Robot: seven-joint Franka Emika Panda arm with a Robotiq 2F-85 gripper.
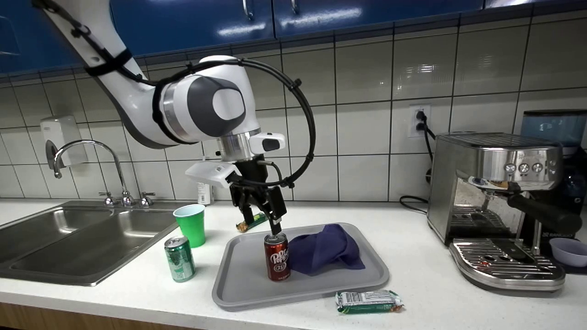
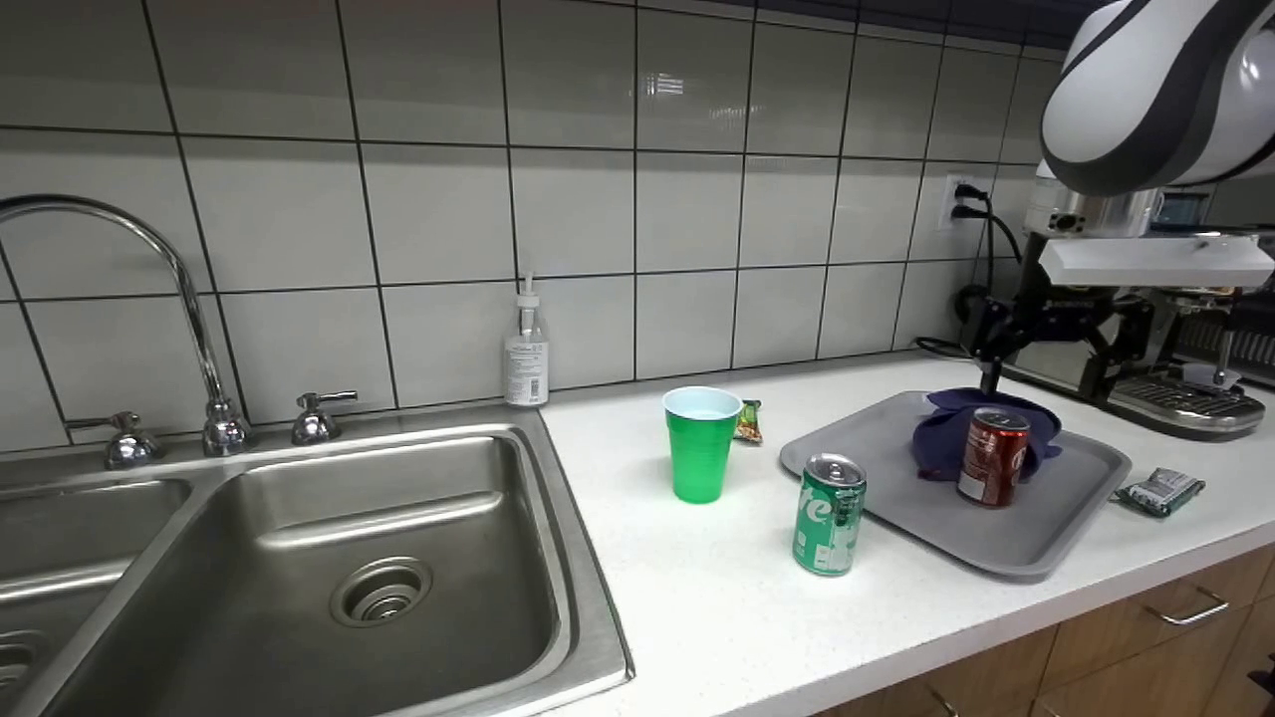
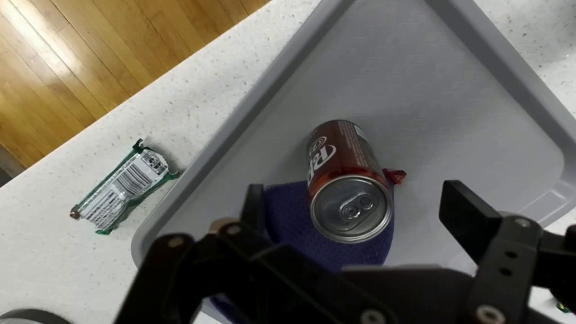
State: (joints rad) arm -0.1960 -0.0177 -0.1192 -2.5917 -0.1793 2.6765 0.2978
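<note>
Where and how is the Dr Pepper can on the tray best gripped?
Probably around the upper sides of the Dr Pepper can, coming from above: it stands upright, round-walled, its top uncovered, while the purple cloth bunched beside it would likely crowd an approach from that side.

end effector (image 3: 353, 204) spread wide nr red can (image 3: 348, 180) + cloth (image 3: 297, 225) on tray (image 3: 432, 112)

I see a dark red, silver-topped Dr Pepper can (image 1: 277, 258) standing upright on the grey tray (image 1: 243, 272), its pull tab (image 3: 357, 206) lying flat; just beside it I make out a purple cloth (image 1: 326, 250), bunched into a heap on that tray; whether the two touch, I cannot tell.
</note>
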